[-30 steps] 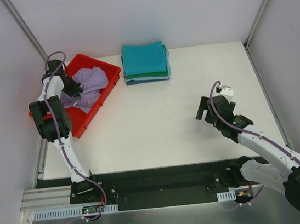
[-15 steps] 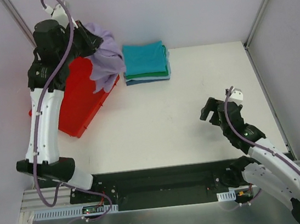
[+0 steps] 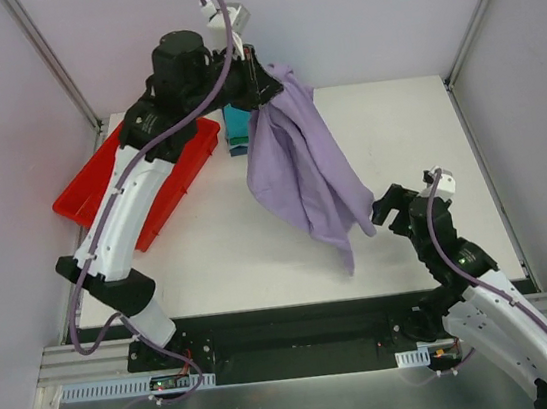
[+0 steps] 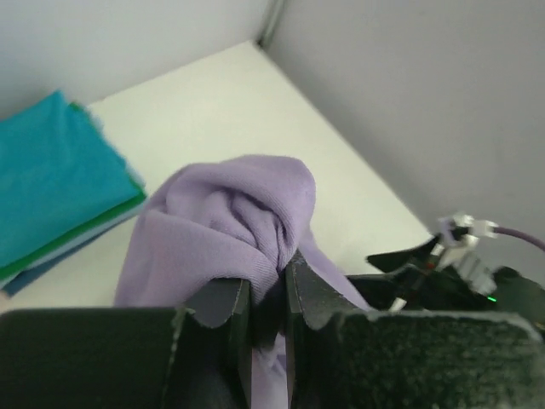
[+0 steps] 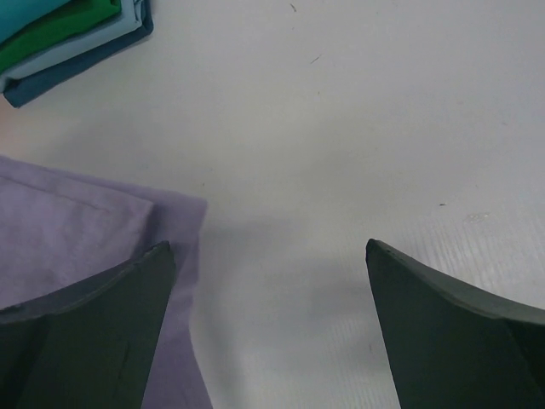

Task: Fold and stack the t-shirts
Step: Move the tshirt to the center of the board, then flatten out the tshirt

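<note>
High over the far side of the white table (image 3: 413, 115), the left gripper (image 3: 263, 83) pinches a bunch of the purple t-shirt (image 3: 304, 170), its jaws squeezed tight on the cloth. The shirt hangs down long and loose, and its bottom end comes close to the right gripper (image 3: 387, 212). That one sits low on the right with its jaws wide apart, holding nothing; purple cloth shows just beside one finger. A stack of folded t-shirts (image 3: 235, 131), teal on top, sits by the far edge, partly hidden behind the hanging shirt. A red tray (image 3: 76, 198) lies on the left
</note>
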Robot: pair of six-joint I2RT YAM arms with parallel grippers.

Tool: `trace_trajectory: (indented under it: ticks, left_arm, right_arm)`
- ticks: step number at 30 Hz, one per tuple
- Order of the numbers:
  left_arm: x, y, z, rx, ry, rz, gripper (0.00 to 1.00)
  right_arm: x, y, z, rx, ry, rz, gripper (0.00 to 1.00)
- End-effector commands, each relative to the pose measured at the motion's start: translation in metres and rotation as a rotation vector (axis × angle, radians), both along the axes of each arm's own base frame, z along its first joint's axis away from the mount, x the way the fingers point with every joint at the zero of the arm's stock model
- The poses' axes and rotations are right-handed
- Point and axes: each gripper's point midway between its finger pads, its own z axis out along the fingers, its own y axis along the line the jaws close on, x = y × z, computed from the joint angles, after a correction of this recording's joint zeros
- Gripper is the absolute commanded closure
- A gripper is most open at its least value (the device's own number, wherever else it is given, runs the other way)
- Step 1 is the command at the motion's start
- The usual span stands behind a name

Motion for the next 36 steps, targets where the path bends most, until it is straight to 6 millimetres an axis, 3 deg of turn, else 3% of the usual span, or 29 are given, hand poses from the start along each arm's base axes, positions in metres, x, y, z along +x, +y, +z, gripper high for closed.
trace_trajectory:
  ticks: [1,2,3,5,6,8,10,14,16,23,27,29,36]
  left_arm:
    - [0.049,0.023,-0.046,0.079,0.066,0.266,1.0]
    - [0.056,0.028,-0.068,0.122,0.096,0.315,1.0]
    - [0.062,0.035,-0.107,0.188,0.161,0.367,0.99]
    - [0.072,0.048,-0.163,0.277,0.256,0.47,0.86]
    - [0.074,0.051,-0.191,0.328,0.298,0.487,0.74]
    - [0.078,0.057,-0.23,0.386,0.376,0.507,0.32]
    - [0.077,0.061,-0.249,0.408,0.432,0.511,0.01]
    - [0.065,0.079,-0.258,0.414,0.462,0.562,0.01]
    - [0.046,0.091,-0.265,0.406,0.495,0.588,0.01]
    - [-0.04,0.12,-0.344,0.347,0.736,0.622,0.01]
    - [-0.082,0.106,-0.376,0.248,0.844,0.517,0.01]
    - [-0.093,0.096,-0.394,0.215,0.882,0.484,0.01]
    - [-0.095,0.044,-0.402,0.237,0.907,0.35,0.09]
  right_arm:
    - [-0.004,-0.007,-0.001,-0.014,0.033,-0.033,0.04]
    - [-0.004,-0.009,-0.003,-0.02,0.043,-0.042,0.04]
    - [-0.003,-0.008,-0.004,-0.024,0.049,-0.04,0.04]
    - [-0.002,-0.005,-0.008,-0.034,0.079,-0.031,0.04]
    - [-0.001,-0.004,-0.01,-0.039,0.095,-0.026,0.04]
    - [0.0,0.001,-0.014,-0.051,0.134,-0.006,0.04]
    - [0.0,0.005,-0.02,-0.068,0.183,0.017,0.04]
    - [-0.002,0.01,-0.023,-0.085,0.251,0.04,0.04]
    - [-0.007,0.012,-0.028,-0.087,0.288,0.055,0.04]
    - [-0.041,0.038,-0.071,0.035,0.454,0.174,0.04]
    - [-0.052,0.056,-0.086,0.104,0.52,0.243,0.04]
    - [-0.056,0.06,-0.099,0.125,0.552,0.251,0.03]
    - [-0.06,0.073,-0.121,0.171,0.598,0.282,0.01]
